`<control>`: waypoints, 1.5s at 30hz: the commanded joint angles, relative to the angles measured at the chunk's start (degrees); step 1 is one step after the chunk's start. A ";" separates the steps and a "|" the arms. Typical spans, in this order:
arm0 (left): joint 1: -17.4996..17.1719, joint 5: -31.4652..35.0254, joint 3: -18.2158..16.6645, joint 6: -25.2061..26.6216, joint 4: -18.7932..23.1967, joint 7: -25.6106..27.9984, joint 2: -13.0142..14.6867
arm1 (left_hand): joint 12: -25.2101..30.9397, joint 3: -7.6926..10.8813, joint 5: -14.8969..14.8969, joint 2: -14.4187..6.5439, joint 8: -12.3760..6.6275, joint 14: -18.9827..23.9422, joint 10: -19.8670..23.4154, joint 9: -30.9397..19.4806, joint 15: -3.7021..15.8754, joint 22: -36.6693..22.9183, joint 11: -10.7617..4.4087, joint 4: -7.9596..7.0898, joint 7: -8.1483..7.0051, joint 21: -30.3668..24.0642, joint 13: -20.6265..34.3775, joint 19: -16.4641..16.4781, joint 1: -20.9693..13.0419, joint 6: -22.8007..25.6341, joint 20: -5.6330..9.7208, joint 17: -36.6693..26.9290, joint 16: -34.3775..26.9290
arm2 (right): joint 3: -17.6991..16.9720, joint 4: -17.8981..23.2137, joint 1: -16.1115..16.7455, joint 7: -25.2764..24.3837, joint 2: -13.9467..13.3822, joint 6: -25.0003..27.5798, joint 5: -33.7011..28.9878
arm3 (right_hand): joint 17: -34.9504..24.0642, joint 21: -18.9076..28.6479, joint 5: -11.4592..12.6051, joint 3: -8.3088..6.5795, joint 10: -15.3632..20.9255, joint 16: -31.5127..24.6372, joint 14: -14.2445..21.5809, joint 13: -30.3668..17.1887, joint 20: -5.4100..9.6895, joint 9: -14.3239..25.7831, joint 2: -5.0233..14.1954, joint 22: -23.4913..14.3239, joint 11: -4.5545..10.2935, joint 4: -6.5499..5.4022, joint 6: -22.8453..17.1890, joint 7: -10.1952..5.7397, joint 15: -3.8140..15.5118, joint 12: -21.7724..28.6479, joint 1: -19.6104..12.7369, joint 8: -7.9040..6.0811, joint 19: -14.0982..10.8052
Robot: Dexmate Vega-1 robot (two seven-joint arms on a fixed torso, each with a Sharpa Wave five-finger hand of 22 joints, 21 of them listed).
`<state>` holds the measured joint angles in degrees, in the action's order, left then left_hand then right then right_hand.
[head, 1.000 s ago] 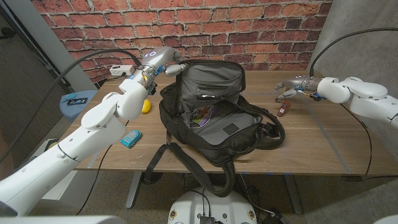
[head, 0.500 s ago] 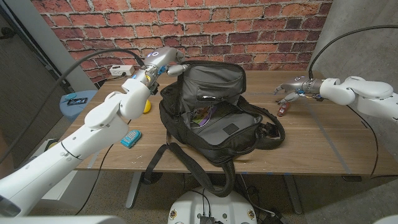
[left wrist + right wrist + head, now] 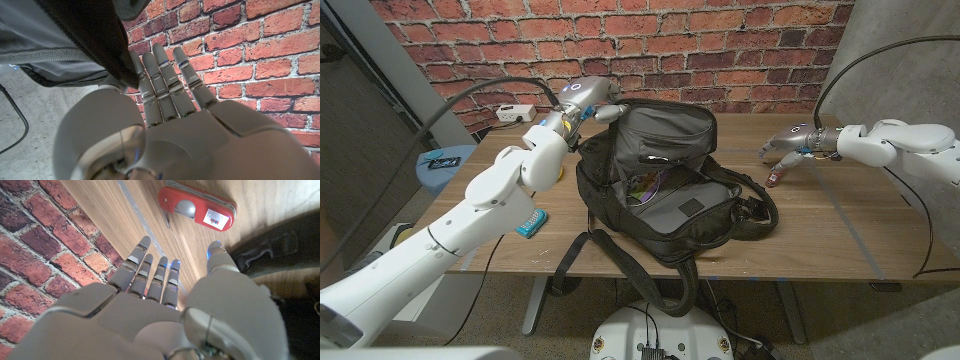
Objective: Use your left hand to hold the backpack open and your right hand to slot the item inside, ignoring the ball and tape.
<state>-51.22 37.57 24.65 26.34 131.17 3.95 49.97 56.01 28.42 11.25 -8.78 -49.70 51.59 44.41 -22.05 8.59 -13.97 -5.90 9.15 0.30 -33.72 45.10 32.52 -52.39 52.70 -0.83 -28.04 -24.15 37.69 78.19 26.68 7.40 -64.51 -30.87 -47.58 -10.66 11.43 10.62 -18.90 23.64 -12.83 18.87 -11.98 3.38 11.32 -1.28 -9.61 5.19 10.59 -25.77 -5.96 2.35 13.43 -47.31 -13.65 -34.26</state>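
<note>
A black backpack (image 3: pixel 670 200) with a grey lining lies unzipped mid-table, its top flap standing up. My left hand (image 3: pixel 588 98) is at the flap's upper left corner. In the left wrist view this hand (image 3: pixel 165 125) has the black rim of the backpack (image 3: pixel 75 35) pinched between thumb and straight fingers. A red pocket knife (image 3: pixel 776 177) lies on the table just right of the bag. My right hand (image 3: pixel 792 145) hovers over it with fingers spread and nothing held. In the right wrist view the knife (image 3: pixel 197 209) lies just beyond the fingertips (image 3: pixel 144 242), not touched.
A teal object (image 3: pixel 530 222) lies near the table's front left edge. A white power strip (image 3: pixel 515 113) sits at the back left against the brick wall. A blue stool (image 3: pixel 445 160) stands left of the table. The backpack's straps (image 3: pixel 620 275) hang over the front edge.
My left arm has shifted slightly right with the flap and now covers the yellow ball. My right hand has dropped a little closer to the red knife.
</note>
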 commanded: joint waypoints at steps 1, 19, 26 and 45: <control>2.25 3.62 3.24 3.36 0.90 -3.02 -1.51 | 0.30 0.53 0.24 -0.02 -0.33 0.40 -0.36 -0.10 -0.04 -0.26 0.02 -0.11 0.07 -0.54 0.25 -0.33 -0.68 -0.21 0.12 -0.19 0.17 | 3.63 -7.62 -5.97 -5.64 1.27 -8.85 -7.39 | -0.06 -0.16 0.16 0.02 0.66 0.32 -0.13 -0.07 1.44 0.26 -0.22 -0.14 0.90 -0.23 -0.67 -0.71 5.85 0.21 -1.11 -0.10 0.04; 3.64 7.62 5.49 5.51 1.36 -5.37 -3.50 | 0.42 0.51 0.19 -0.06 -0.53 0.33 -0.41 0.23 -0.06 -0.20 0.08 -0.15 0.07 -1.16 0.12 -0.69 -0.69 -0.25 0.16 -0.54 0.43 | 9.42 -15.32 -12.59 -14.05 3.88 -14.28 -13.81 | -0.32 0.02 0.90 0.94 4.23 -0.03 1.58 -0.12 2.61 0.35 -1.51 -0.19 2.31 -1.00 -4.75 -2.40 7.30 1.02 -2.26 -1.14 -1.06; 3.40 9.11 5.41 6.51 2.19 -6.55 -3.39 | 0.40 0.56 0.19 -0.02 -0.69 0.41 -0.32 0.23 0.00 -0.17 0.09 -0.19 0.15 -1.43 -0.10 -0.77 -0.62 -0.24 0.17 -0.49 0.65 | 12.51 -18.75 -15.41 -17.15 5.51 -15.36 -16.32 | -0.39 0.06 1.14 1.02 5.25 -0.14 2.08 -0.12 2.87 0.37 -1.55 -0.20 2.77 -1.04 -6.15 -3.00 7.79 1.20 -2.87 -1.52 -1.38; 1.99 11.48 4.16 8.14 4.18 -8.95 -2.78 | 0.56 0.50 0.16 0.04 -0.97 0.55 -0.37 0.44 0.04 -0.07 -0.04 -0.18 0.04 -2.17 -0.20 -1.01 -0.60 -0.34 0.24 -0.86 0.83 | 19.31 -24.20 -20.02 -23.77 7.43 -16.55 -18.87 | -0.64 0.15 1.44 1.41 7.52 -0.52 3.37 -0.10 3.37 0.38 -1.43 -0.22 3.44 -1.38 -8.57 -4.04 8.41 1.60 -3.54 -2.11 -2.13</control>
<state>-48.57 47.52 29.46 33.66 134.47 -3.45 46.98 56.01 28.50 11.12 -8.71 -50.26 51.59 43.88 -21.49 8.59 -13.97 -5.82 9.06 0.28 -35.50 44.84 31.71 -52.32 52.68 -0.41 -28.57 -23.51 52.88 57.04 9.38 -13.34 -57.98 -46.77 -65.43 -11.08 11.47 11.68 -17.70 30.57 -12.83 21.75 -11.99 3.38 11.60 -2.61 -9.75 8.83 9.39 -33.81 -9.62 2.56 14.63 -50.15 -15.48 -35.69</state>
